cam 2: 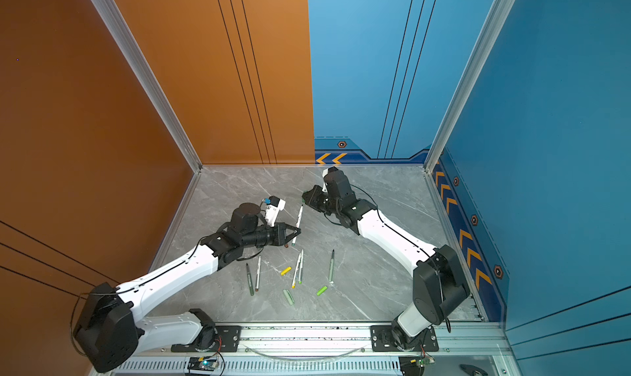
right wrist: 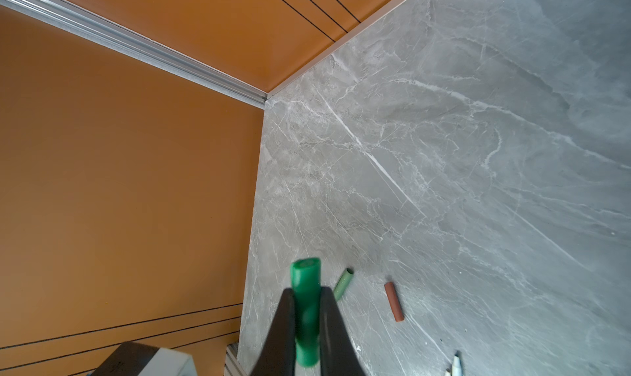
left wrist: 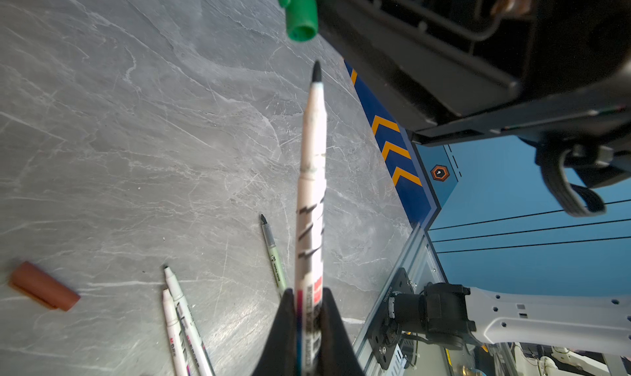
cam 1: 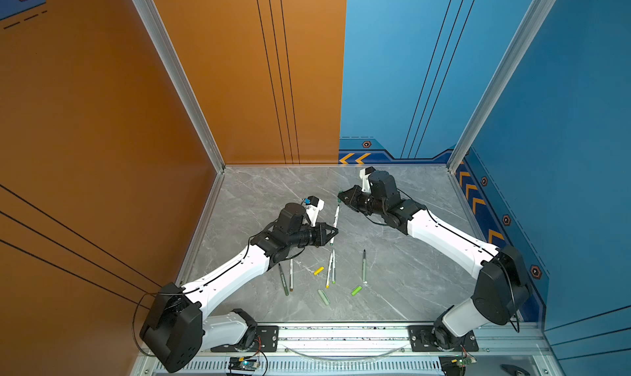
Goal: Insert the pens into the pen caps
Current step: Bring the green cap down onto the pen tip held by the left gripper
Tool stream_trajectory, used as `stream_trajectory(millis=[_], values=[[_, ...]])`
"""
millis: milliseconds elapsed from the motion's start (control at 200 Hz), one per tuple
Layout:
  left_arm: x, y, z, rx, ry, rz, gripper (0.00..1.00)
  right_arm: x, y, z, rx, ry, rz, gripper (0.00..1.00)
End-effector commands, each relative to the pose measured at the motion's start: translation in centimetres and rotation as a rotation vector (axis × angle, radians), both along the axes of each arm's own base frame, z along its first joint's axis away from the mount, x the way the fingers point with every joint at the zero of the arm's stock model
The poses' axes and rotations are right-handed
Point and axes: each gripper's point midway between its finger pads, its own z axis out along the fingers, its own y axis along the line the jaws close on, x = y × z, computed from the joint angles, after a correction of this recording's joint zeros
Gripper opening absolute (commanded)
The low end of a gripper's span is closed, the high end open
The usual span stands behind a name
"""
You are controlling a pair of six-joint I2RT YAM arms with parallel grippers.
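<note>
My left gripper [left wrist: 309,294] [cam 1: 335,232] is shut on a white pen [left wrist: 312,172] [cam 1: 335,220], low on its printed barrel. The pen's dark tip points at the open mouth of a green pen cap [left wrist: 300,12] and stops a short gap from it. That cap [right wrist: 305,272] is clamped crosswise in my shut right gripper [right wrist: 306,290] [cam 1: 340,196]. On the table lie a yellow cap [cam 1: 318,270], a lime cap [cam 1: 356,290], a pale green cap [cam 1: 323,296], a brown cap [right wrist: 393,301] and a duller green cap [right wrist: 343,283].
Several loose pens lie near the table's front: an olive one [cam 1: 283,278], a white one [cam 1: 291,275], two crossed white ones [cam 1: 330,268] and a pale sage one [cam 1: 364,266]. An orange wall stands to the left and a blue wall to the right.
</note>
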Motion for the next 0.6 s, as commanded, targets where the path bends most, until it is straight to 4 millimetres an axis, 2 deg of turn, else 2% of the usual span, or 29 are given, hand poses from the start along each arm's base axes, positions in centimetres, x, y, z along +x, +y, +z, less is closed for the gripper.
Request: stream_trajectory(millis=[0,596], values=[[0.70,0.02,0.97,-0.013,-0.026,0.023,0.00,-1.03,0.22,-0.07,-0.004,0.009,0.027,0.00],[1.26,0.62,0.87,-0.009,-0.028,0.061,0.00,-1.48,1.00,-0.05,0.004,0.017,0.058,0.00]])
